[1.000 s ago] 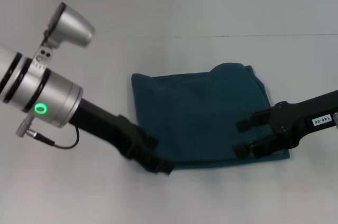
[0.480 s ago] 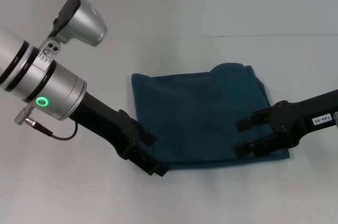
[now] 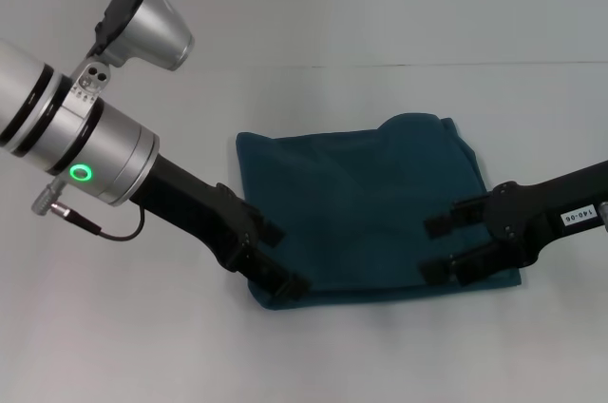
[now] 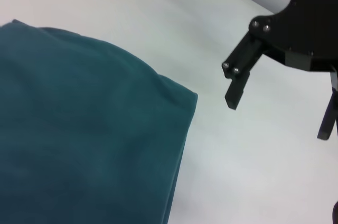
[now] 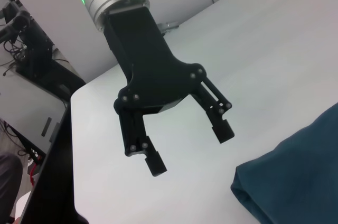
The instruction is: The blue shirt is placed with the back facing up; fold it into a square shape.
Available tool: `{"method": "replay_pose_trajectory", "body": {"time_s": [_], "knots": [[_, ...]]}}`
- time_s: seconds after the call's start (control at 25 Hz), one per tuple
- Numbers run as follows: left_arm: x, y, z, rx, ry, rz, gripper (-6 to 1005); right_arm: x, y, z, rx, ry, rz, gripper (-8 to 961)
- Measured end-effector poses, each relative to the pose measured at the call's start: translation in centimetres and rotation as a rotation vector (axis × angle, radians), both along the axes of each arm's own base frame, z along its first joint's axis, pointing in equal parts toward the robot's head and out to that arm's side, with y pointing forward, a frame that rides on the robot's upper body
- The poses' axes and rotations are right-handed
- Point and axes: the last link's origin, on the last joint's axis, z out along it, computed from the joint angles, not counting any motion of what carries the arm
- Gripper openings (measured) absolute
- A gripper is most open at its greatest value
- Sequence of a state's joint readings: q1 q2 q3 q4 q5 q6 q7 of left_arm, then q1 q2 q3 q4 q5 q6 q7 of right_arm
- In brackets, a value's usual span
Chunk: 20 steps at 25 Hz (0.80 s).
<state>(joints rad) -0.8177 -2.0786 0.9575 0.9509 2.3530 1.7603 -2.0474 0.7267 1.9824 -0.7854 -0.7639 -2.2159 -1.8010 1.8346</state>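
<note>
A white desk point(image 3: 380, 355) carries the blue shirt point(image 3: 361, 203), folded into a rough rectangle and lying flat at centre. The left claw point(image 3: 271, 260), fingers spread and released, sits at the shirt's near left corner. The right claw point(image 3: 445, 246), likewise released with fingers apart, rests over the shirt's near right edge, grasping nothing.

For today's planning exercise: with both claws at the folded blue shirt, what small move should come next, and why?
Probably shut both open claws on the cloth: the left claw sits at the blue shirt's near left corner, the right claw over its right edge, and neither grips it yet.
</note>
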Motion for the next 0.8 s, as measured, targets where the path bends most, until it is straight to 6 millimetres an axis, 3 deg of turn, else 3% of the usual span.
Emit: {"method": "replay_pose_trajectory", "body": {"time_s": [0.8], "knots": [[0.07,0.1,-0.56,0.02,-0.019,0.011,947,0.25,-0.28,-0.14,-0.011,0.004,-0.01,910]]}}
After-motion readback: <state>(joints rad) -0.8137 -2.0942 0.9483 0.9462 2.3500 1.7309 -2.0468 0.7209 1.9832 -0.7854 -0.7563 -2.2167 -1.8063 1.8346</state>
